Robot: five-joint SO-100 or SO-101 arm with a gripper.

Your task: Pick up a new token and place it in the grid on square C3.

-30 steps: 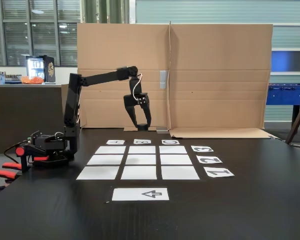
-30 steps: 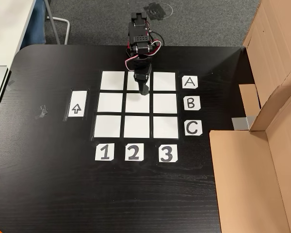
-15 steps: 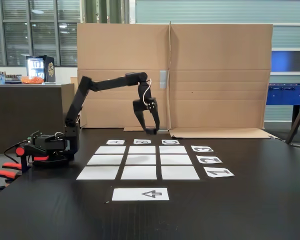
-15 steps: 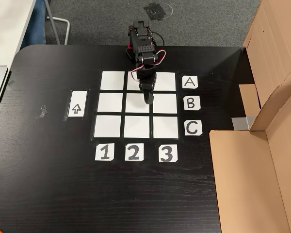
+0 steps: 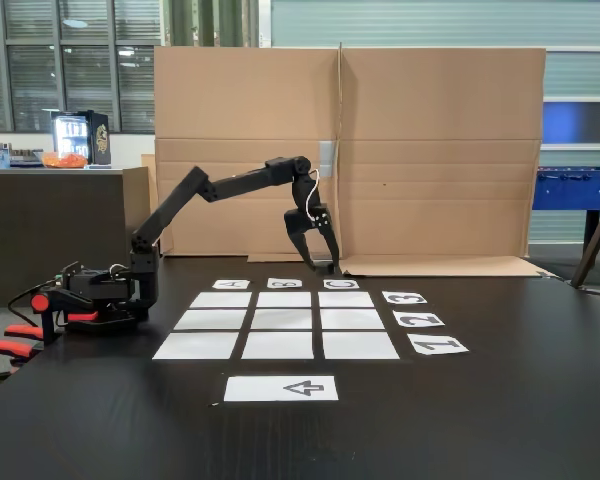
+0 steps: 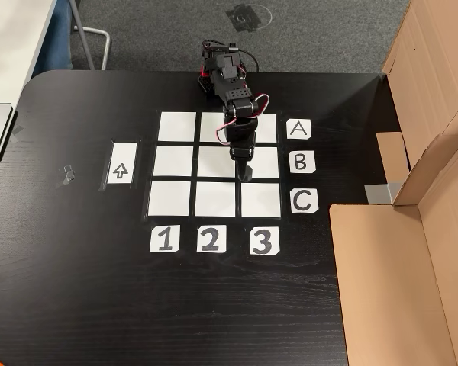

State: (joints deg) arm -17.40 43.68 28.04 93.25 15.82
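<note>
Reaching farther out than a second ago, the black two-finger gripper hangs above the white paper grid, near plain corner square C3. Its fingers pinch a small black token.

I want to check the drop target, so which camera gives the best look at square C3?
The fixed view looking down from above: square C3 lies flat and whole where the C label and the 3 label meet. The gripper hangs just short of it. In the low fixed view, C3 is a foreshortened strip.
</note>
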